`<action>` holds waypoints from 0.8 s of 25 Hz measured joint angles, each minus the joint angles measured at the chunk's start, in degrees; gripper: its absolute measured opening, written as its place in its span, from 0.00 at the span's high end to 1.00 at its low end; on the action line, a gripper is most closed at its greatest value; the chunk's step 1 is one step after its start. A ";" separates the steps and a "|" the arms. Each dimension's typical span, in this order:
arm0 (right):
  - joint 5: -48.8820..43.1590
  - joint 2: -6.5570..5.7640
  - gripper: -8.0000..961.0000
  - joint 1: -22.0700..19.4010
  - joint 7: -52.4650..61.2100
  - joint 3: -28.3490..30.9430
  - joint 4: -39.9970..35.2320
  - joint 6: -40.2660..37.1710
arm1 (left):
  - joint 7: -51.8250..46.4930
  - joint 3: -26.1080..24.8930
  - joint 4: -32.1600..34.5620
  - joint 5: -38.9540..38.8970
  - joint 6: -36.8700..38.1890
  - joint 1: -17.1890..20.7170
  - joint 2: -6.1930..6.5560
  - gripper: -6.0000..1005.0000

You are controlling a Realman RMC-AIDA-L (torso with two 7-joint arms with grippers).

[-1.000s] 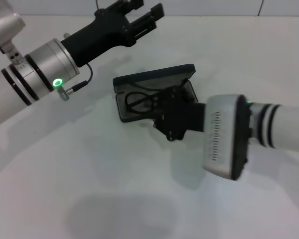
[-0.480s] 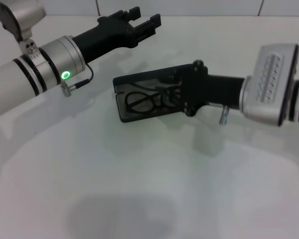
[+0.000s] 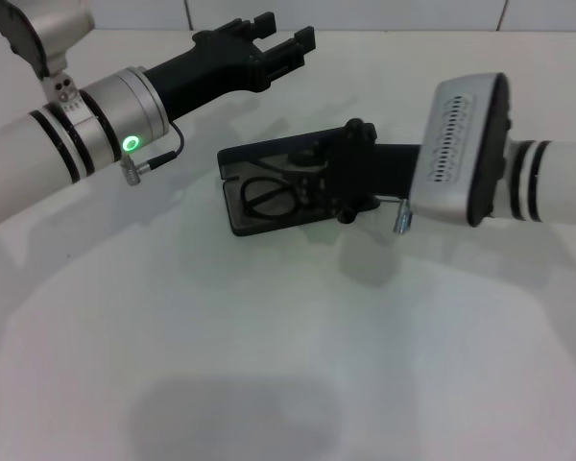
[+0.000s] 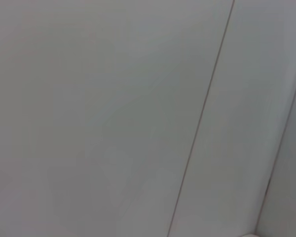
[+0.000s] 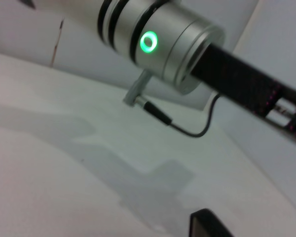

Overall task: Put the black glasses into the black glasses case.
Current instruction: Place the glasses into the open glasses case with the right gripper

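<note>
**Two arms, one open case: the glasses lie inside**

Two grippers are in the head view, but only one is at the work. The black glasses (image 3: 274, 195) lie in the tray of the black glasses case (image 3: 242, 219), folded, on the grey lining. The lid stands half raised at the 12 o'clock side of the tray, so the case is not yet shut.

The right gripper (image 3: 338, 184) reaches in from 3 o'clock and covers the right end of the case. I cannot tell whether its jaws are open or closed, because its dark body hides them against the dark case. I judge it is there to press the lid down.

The left gripper (image 3: 286, 43) hangs well apart at 11 o'clock of the case, jaws spread and holding nothing; probably it is kept away so the lid is free to close.

The table (image 3: 269, 365) is white.
</note>
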 joint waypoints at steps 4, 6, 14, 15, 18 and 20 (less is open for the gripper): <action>0.18 0.00 0.84 1.18 1.88 -1.41 1.07 0.87 | -0.08 0.00 0.00 0.00 -0.03 0.14 -0.05 0.34; 0.19 -0.01 0.84 1.20 2.07 -1.24 1.09 0.90 | -0.05 0.00 0.00 0.01 -0.04 0.31 -0.07 0.34; 0.01 -0.01 0.84 2.42 4.58 -1.46 3.05 0.62 | 0.00 0.00 -0.12 0.07 -0.04 0.37 -0.19 0.34; -0.03 -0.01 0.84 2.49 4.83 -1.47 3.14 0.57 | 0.01 0.00 -0.13 0.03 0.00 0.39 -0.19 0.34; -0.05 -0.01 0.84 2.14 5.00 -1.19 2.66 0.42 | 0.01 -0.04 -0.15 -0.15 0.21 0.95 -0.19 0.34; 0.05 -0.07 0.84 1.96 5.10 -0.68 2.36 0.03 | 0.01 -0.19 -0.16 -0.19 0.32 1.37 -0.19 0.34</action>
